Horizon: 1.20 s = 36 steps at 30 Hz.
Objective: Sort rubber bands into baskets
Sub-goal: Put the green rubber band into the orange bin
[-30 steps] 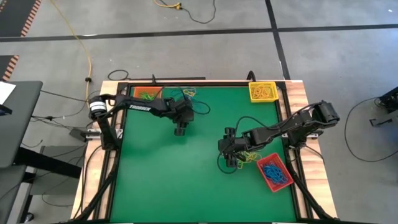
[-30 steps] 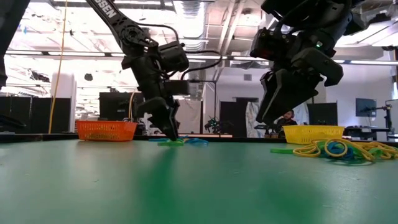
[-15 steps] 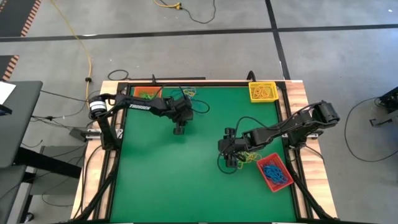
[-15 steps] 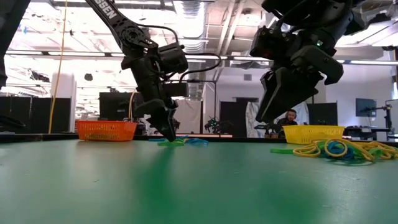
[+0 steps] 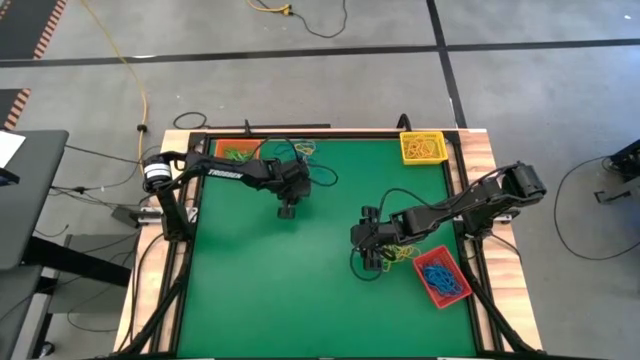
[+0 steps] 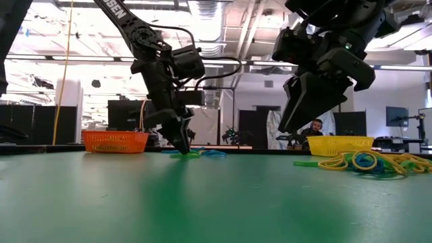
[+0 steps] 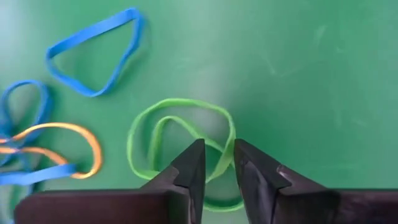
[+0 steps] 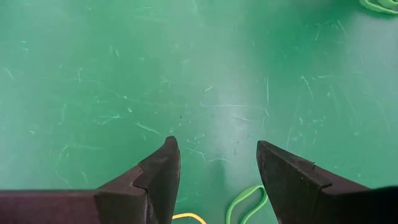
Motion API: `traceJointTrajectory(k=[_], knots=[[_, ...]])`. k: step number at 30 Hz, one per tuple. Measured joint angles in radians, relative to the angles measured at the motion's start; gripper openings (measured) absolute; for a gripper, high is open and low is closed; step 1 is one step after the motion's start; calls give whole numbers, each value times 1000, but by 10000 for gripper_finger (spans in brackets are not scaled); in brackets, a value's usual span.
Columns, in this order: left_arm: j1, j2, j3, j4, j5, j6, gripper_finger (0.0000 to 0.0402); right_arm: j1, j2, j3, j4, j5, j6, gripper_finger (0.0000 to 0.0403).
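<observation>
The left gripper [image 7: 217, 163] is down at the mat, its two fingers drawn close with only a narrow gap, and a strand of a green band [image 7: 180, 140] runs through that gap; it looks pinched on it, though I can't be sure the pads truly bite. That band is a twisted loop lying flat on the green mat [image 7: 311, 81]. Just beside it lies a blue band [image 7: 96, 53], and further off an orange loop [image 7: 68, 152] tangled with more blue ones.

From above, this gripper [image 5: 288, 208] sits toward the far left part of the table, near the orange basket [image 5: 236, 151], which has some green bands in it. A small heap of bands [image 5: 303, 149] lies by the far edge close by. In the low view its tips [image 6: 182, 145] touch the mat at a little green and blue cluster [image 6: 199, 154].

The right gripper [image 8: 216, 163] hangs above bare mat with its fingers spread wide and nothing between them; a green loop [image 8: 249, 202] and a bit of yellow show just under it. From above it [image 5: 368, 240] is at the right of the table, next to a loose pile of yellow, blue and green bands [image 5: 403, 250].

The red basket [image 5: 441, 276] lies just beyond that pile, full of blue bands. The yellow basket [image 5: 422, 147] stands at the far right corner with yellow bands in it
</observation>
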Motion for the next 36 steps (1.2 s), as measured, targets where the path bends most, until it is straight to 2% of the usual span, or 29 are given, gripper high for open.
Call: traceJointTrajectory(k=[4,8,17,31,36], knots=[[0,0,0,-22,7,16,89,0,0,0,0,0,1,239],[0,0,0,-32,10,19,84,0,0,0,0,0,1,239],[1,0,0,-29,-6,20,6,0,0,0,0,0,1,239],[1,-1,1,-38,-63,17,0,0,0,0,0,0,6,239],[-2,-2,56,-119,-63,4,0,-3,0,0,1,0,0,239]])
